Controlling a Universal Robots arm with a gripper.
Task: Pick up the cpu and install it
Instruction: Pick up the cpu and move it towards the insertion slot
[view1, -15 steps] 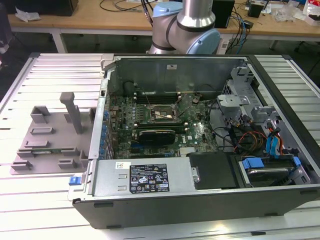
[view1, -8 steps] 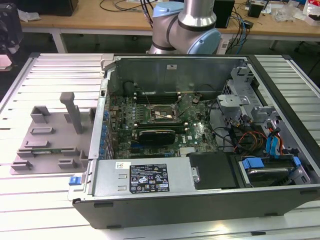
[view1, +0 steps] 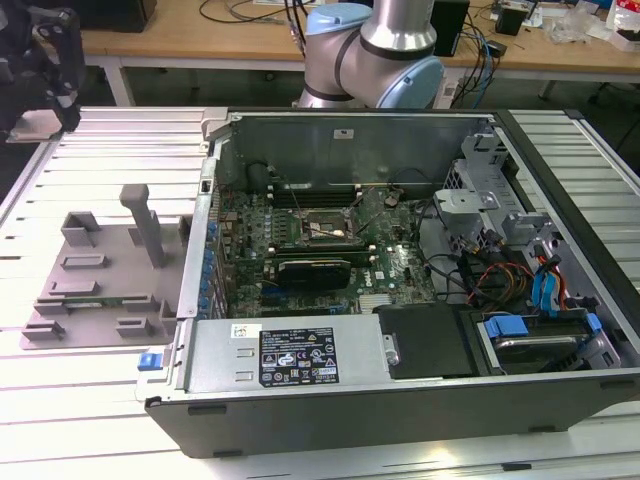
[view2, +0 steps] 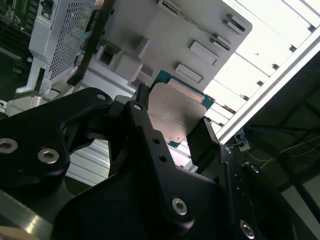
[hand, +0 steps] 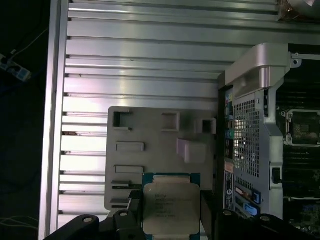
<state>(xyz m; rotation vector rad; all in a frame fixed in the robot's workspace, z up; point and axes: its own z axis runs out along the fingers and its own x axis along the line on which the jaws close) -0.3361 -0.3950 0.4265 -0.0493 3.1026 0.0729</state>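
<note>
- Mid-transfer, by my reading: pick-up done, install not yet done.
- Pinches the cpu (view2: 172, 107) in the pincer (view2: 174, 116), clamped on two opposite edges of the chip, pale metal lid toward the camera in both wrist views.
- Same grip in the first wrist view: cpu (hand: 171, 207) with green board rim showing, held in the pincer (hand: 171, 212).
- Hangs at the upper left of the exterior view, pincer (view1: 48, 70) up above the slatted desk (view1: 90, 410), well apart from the open computer case (view1: 400, 420).
- Sits over the grey fixture tray (hand: 150, 130), off its surface, judging by how large the chip reads against the tray's blocks.
- Same tray at the left of the exterior view (view1: 100, 275), just beside the case wall.
- Motherboard socket (view1: 318, 230) near the centre of the exterior view, inside the case; looks unfilled, cannot confirm.
- Judgement on the move ahead: calls for a level carry over the case wall, chip edges squared to the socket, a straight gentle set-down.
- Risk, as a guess: bent contacts from a tilted or skewed placement.
</note>
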